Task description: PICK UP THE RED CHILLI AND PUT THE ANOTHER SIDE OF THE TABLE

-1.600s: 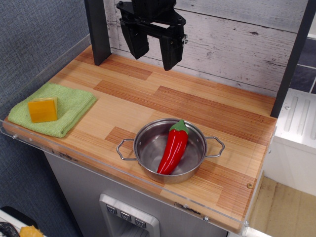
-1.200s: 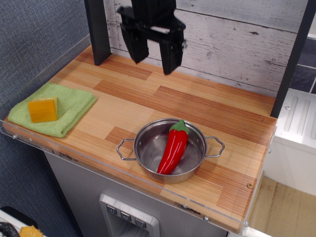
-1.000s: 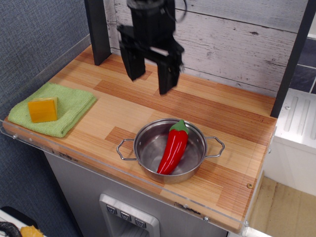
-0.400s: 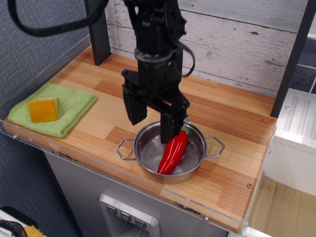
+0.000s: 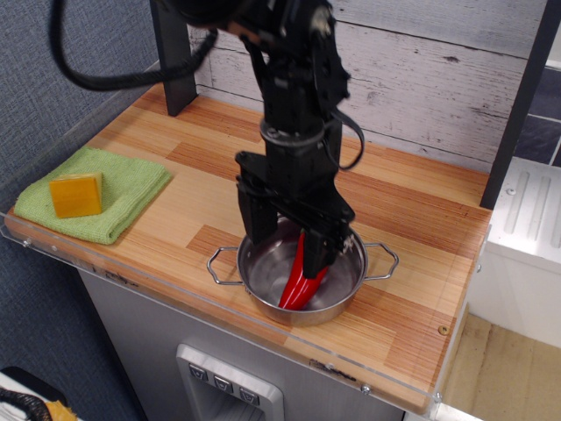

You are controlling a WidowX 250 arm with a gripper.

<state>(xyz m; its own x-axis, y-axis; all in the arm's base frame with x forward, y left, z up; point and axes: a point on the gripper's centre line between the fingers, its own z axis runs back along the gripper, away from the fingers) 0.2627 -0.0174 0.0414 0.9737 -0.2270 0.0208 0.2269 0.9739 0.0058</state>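
Note:
The red chilli lies in a steel pot near the front of the wooden table. Only its lower red part shows; the stem end is hidden behind my gripper. My black gripper has come down into the pot, its jaws open, with one finger on the chilli's left and the other finger over its right side. The fingers straddle the chilli without closing on it.
A green cloth with a yellow sponge on it lies at the table's left front. A dark post stands at the back left and another at the back right. A clear acrylic edge runs along the front.
My gripper has moved from high at the back of the table forward and down into the pot, jaws still open, and now stands around the chilli. The chilli and pot have not moved.

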